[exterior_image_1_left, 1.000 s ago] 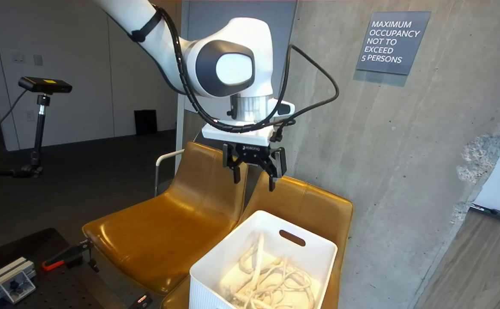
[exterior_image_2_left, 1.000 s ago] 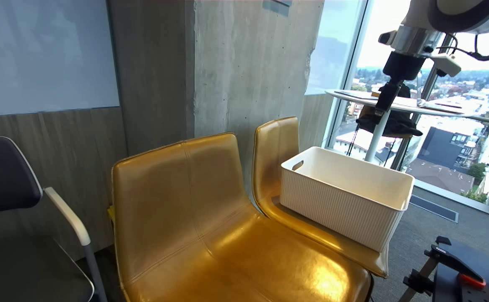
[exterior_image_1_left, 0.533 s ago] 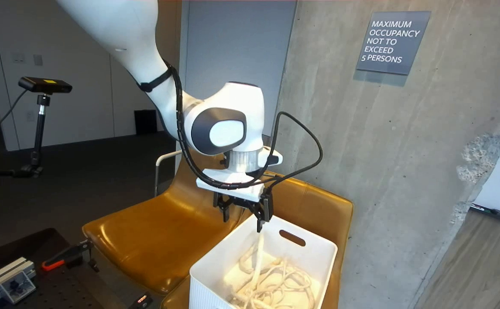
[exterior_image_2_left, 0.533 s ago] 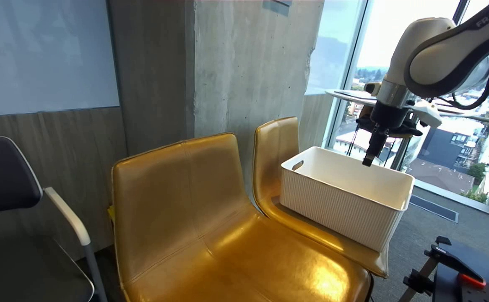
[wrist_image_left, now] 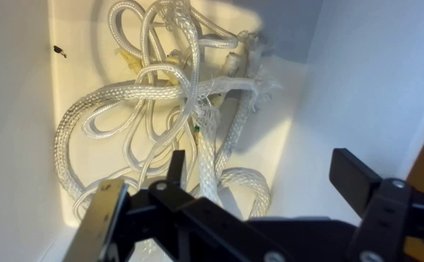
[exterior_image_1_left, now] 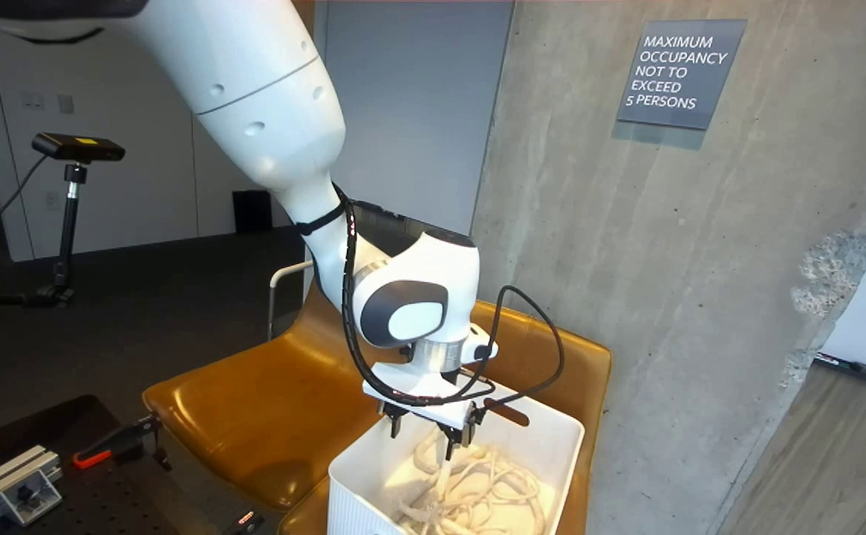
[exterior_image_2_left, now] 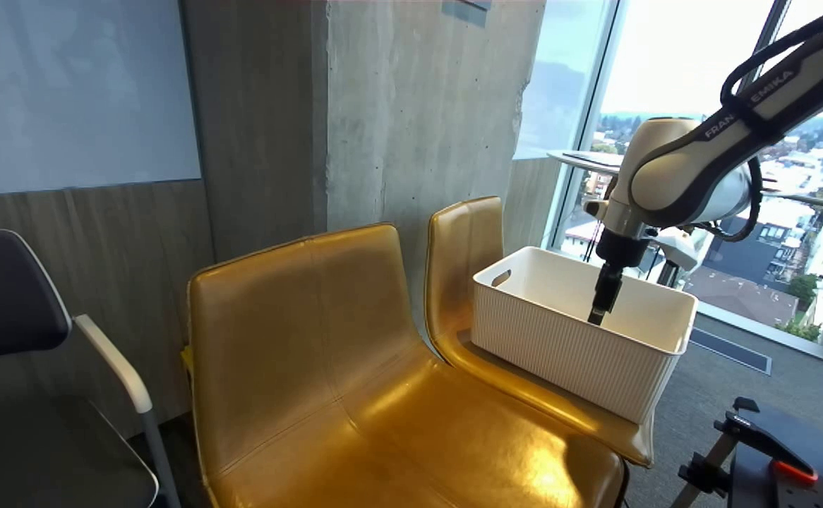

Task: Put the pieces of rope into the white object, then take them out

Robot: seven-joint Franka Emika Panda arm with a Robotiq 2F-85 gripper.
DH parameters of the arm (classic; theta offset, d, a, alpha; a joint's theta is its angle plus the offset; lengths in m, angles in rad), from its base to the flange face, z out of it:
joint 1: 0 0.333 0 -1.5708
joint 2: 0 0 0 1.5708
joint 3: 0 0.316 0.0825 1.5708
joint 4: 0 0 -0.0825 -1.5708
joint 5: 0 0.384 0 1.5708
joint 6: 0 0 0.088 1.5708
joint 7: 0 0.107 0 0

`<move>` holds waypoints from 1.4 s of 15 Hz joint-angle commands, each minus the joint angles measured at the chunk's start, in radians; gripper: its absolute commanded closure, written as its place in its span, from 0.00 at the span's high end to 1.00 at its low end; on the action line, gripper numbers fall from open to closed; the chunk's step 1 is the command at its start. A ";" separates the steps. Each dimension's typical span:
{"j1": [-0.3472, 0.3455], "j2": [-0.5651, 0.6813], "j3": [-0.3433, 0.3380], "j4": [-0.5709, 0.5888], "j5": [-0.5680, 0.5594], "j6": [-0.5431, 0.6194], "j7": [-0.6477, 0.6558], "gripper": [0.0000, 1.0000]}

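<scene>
Well, the claw [exterior_image_1_left: 422, 440] hangs over the mouth of the white bin [exterior_image_2_left: 560, 353] with its fingers [wrist_image_left: 175, 165] spread wide apart. Beneath it, inside the bin, lie the pieces of rope [wrist_image_left: 154, 92]: thick braided lengths and thinner cords, looped and crossed over one another on the bottom. In the wrist view a thick braided length runs below the gap between the fingers, nearer the finger on the left of that view, while most of the loops lie ahead of the claw, toward that view's top left. Frayed ends with loose whitish strands show ahead of the gap. A small dark thing [wrist_image_left: 59, 51], too small to make out, lies farther off from the claw, beside the bin's wall. In an exterior view the fingertips [exterior_image_2_left: 597, 316] show just behind the near rim, and how deep they reach into the bin I cannot tell. The bin stands on a mustard-yellow chair [exterior_image_1_left: 587, 371] whose backrest rises behind the claw in an exterior view, and a second mustard-yellow chair [exterior_image_2_left: 397, 395] is just beside that one. A black cable [exterior_image_1_left: 348, 297] comes down the arm [exterior_image_1_left: 277, 111] above the claw and loops out beside it. Well above and behind the claw, a grey sign [exterior_image_1_left: 682, 74] hangs on a concrete wall [exterior_image_1_left: 737, 260].
</scene>
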 commanded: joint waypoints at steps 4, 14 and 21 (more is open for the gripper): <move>-0.093 0.208 0.047 0.228 0.000 -0.028 -0.095 1.00; -0.117 0.415 0.053 0.422 -0.016 -0.102 -0.161 0.68; -0.144 0.411 0.050 0.483 -0.006 -0.200 -0.211 0.14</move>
